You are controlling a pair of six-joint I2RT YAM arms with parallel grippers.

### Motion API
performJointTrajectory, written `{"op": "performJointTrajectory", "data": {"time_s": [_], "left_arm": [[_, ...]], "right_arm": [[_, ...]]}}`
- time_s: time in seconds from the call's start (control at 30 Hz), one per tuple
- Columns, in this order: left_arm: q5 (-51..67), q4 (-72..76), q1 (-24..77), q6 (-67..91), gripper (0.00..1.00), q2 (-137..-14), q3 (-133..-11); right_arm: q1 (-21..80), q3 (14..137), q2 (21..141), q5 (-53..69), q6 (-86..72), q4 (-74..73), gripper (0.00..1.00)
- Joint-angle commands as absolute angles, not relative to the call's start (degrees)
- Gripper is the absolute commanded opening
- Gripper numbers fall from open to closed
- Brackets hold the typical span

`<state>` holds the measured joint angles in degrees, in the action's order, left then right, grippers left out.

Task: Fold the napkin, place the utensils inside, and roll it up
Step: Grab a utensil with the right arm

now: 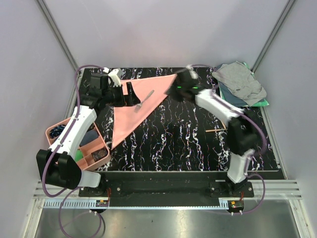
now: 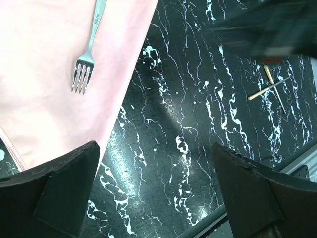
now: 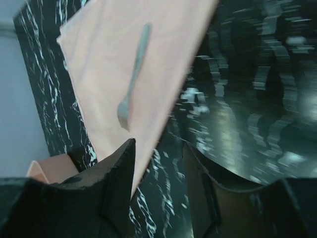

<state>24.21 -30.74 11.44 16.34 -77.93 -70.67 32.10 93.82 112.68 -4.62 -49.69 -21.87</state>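
Black left hand (image 2: 156,148) wide open; right hand (image 3: 158,148) apparently half-open near napkin (image 3: 168,74).

1. Top view: bright, even overhead light; napkin (image 1: 126,114) well exposed, only soft short shadows beside it.
2. Left wrist view: napkin washed out pale; fork (image 2: 88,54) on it sharp; glare patch on table (image 2: 198,148) just right of napkin; motion smear far right.
3. Right wrist view: fork soft; heavy motion blur and sheen right of napkin.
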Motion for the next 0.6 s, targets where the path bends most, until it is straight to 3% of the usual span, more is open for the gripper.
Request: {"op": "performJointTrajectory", "data": {"time_s": [0.0,0.13,0.23,0.57], "left_arm": [[21.10,-30.76,12.65,14.68,0.99,-75.59,-72.86],[20.13,-32.17,14.85,14.06,0.99,-76.29,-73.92],[20.22,-32.25,15.03,14.33,0.99,-76.46,-73.74],[20.57,-32.43,15.64,14.85,0.99,-76.11,-73.56]], "right_arm": [[16.55,73.95,94.25,-2.47,-49.39,-23.20,0.50],[9.59,56.82,80.81,-2.11,-52.82,-23.91,0.50],[7.74,50.65,77.01,-3.25,-55.71,-23.91,0.49],[3.25,47.37,82.52,-2.46,-55.90,-23.47,0.46]]}}
